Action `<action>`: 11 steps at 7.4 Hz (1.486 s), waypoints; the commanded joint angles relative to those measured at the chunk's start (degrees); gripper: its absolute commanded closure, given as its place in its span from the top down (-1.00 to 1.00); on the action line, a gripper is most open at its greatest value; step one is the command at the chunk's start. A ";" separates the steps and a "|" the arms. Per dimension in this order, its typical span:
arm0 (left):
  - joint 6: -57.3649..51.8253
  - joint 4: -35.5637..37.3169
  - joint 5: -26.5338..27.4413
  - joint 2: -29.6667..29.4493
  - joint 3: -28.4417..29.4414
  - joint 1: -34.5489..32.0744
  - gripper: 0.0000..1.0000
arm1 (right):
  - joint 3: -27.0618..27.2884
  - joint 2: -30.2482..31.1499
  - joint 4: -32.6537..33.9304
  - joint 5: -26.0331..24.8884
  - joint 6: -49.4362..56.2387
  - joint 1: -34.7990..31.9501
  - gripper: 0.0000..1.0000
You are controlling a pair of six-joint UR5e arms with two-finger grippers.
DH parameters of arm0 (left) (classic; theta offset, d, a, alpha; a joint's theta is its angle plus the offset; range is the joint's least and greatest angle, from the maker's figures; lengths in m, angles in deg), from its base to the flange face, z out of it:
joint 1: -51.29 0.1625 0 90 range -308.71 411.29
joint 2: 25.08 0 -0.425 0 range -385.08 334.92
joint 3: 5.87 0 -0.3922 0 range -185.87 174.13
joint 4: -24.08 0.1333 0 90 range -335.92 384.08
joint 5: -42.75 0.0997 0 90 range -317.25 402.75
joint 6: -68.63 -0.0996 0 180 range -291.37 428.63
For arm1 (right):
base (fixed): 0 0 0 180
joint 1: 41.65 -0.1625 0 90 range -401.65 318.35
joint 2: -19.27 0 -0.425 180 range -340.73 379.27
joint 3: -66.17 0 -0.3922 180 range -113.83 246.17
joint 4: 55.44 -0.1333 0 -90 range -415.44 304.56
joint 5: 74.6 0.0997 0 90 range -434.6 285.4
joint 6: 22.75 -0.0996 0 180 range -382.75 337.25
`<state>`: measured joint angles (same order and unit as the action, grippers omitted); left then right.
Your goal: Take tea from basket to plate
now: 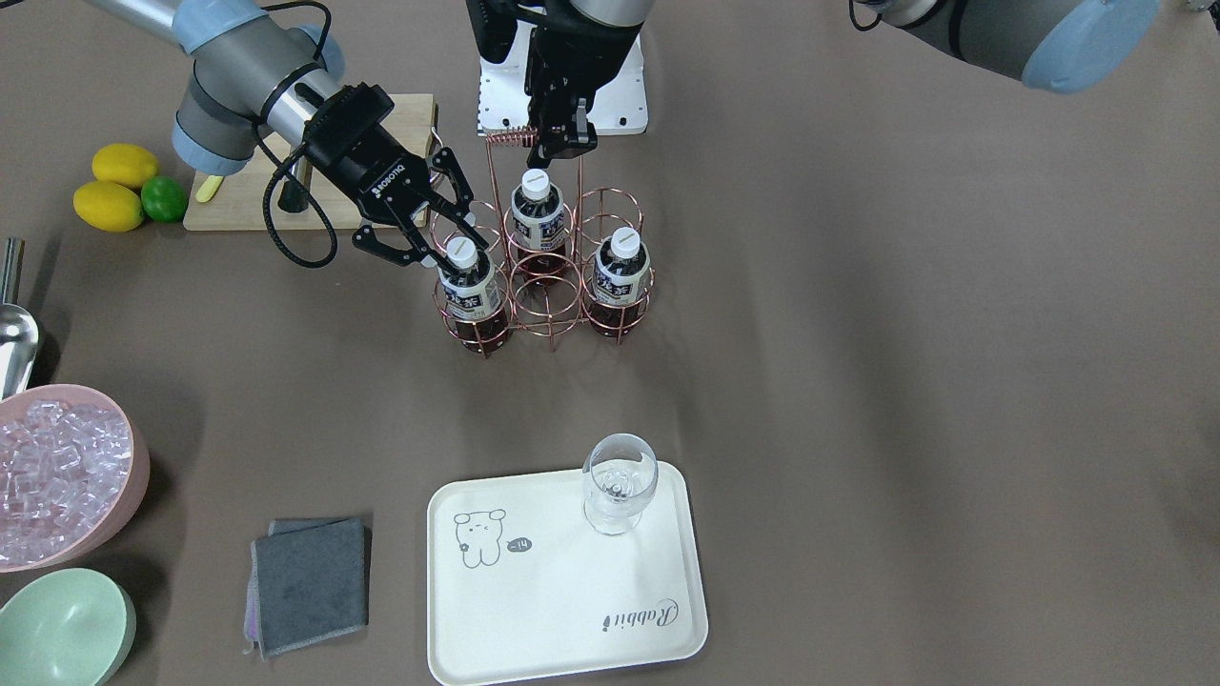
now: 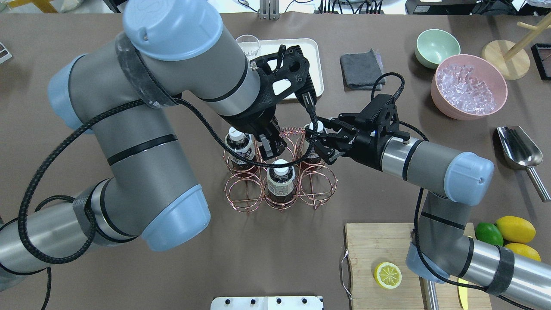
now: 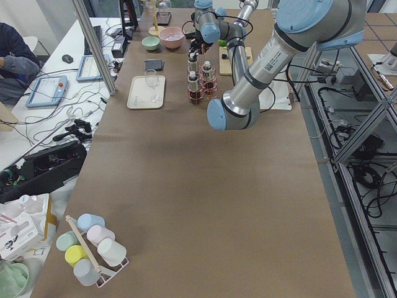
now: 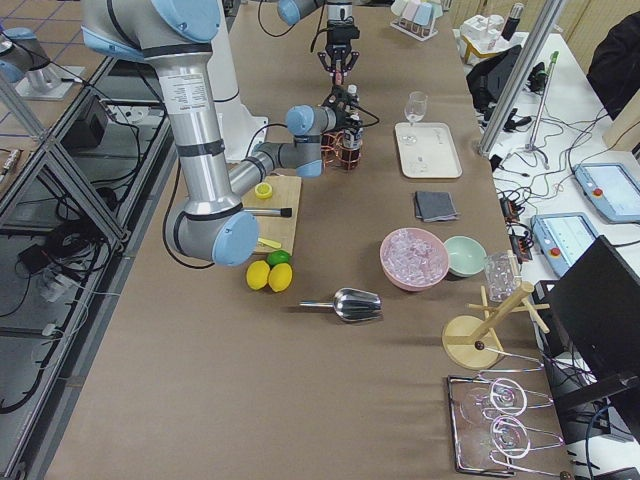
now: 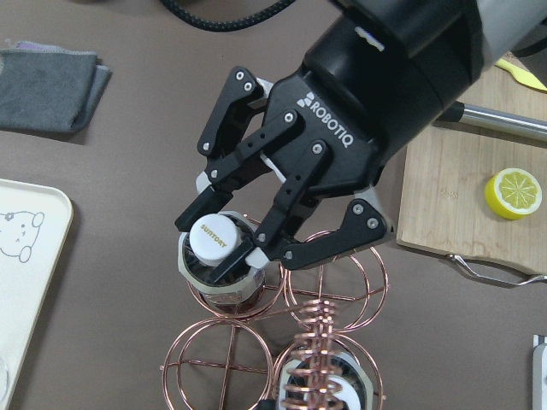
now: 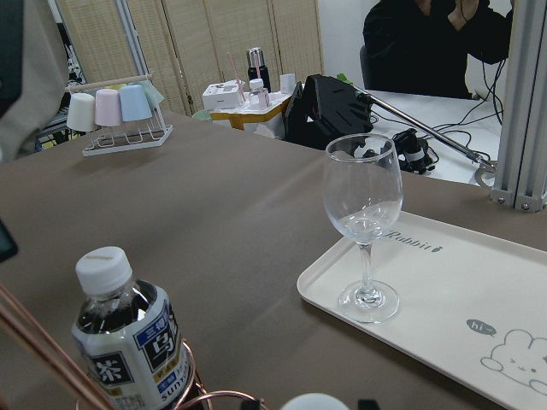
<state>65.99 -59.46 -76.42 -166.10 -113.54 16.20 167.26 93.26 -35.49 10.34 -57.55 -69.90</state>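
Right now the right hand (image 1: 454,247) is still part open around the white cap of the tea (image 1: 469,293), a fingertip to each side. That bottle stands upright in a corner cell of the basket (image 1: 546,297), in the row nearer the plate (image 1: 562,610) and on the robot's right. Two matching bottles (image 1: 538,217) (image 1: 621,269) fill other cells. Above, the left hand (image 1: 560,143) is clamped on the end of the basket's coiled handle (image 1: 513,137). The plate lies well apart on the brown counter (image 1: 858,333) and carries only a stemmed glass (image 1: 620,491) at one corner.
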 commanded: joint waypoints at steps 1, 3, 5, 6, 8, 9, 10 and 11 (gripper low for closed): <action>0.00 0.05 0.00 0.04 0.00 -0.06 -1.00 | 1.56 0.98 0.00 -0.12 0.09 0.04 -0.04; 0.00 0.05 0.00 0.04 0.00 -0.06 -1.00 | 1.39 0.98 0.00 -0.20 0.09 0.04 -0.04; 0.00 0.05 0.00 0.04 0.00 0.03 -1.00 | 0.95 0.89 0.09 -0.21 0.09 0.04 -0.04; 0.00 0.05 0.00 0.04 -0.09 -0.06 -1.00 | 1.03 0.80 0.09 -0.21 0.09 0.04 -0.30; 0.00 0.05 0.00 0.04 -0.09 -0.06 -1.00 | 1.29 0.80 0.09 -0.21 0.00 0.04 -1.00; 0.00 0.14 0.00 0.04 -0.09 0.03 -1.00 | 2.25 1.06 0.09 -0.12 0.00 0.04 -1.00; 0.00 0.14 -0.09 0.04 -0.18 -0.06 -1.00 | 4.96 2.11 1.74 0.23 0.00 0.04 -1.00; 0.00 0.22 -0.09 0.13 -0.18 -0.06 -1.00 | 9.60 2.99 6.28 0.41 0.00 0.04 -1.00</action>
<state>65.99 -59.33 -76.47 -166.05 -113.68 16.17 170.96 94.87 -34.32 10.38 -57.55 -69.86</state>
